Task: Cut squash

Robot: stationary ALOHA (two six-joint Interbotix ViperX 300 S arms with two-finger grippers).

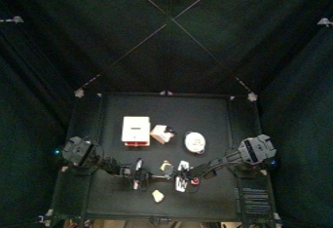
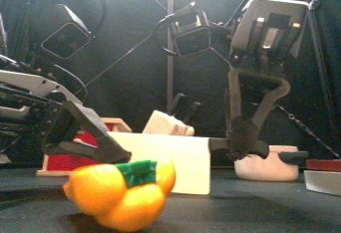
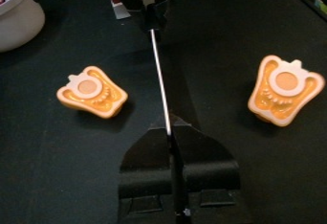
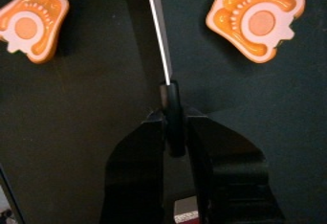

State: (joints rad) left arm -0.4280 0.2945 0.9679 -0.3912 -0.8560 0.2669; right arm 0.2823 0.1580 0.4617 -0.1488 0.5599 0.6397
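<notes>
Top view: left tool [image 1: 140, 170] and right tool [image 1: 190, 175] face each other near the bench's [image 1: 221, 115] front. One squash half [image 1: 166, 164] lies between them, the second half [image 1: 156, 195] at 6 o'clock.

Front view: a white box [image 2: 180, 165] stands behind.

Wrist views: both tools appear closed on one knife [image 3: 159, 75], with a half at 3 and at 9 o'clock.

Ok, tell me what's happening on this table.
The right gripper is shut on the handle of a knife, and the left gripper appears shut on the blade's far end. The squash lies on the table in two halves, cut faces up, one on each side of the blade.
</notes>
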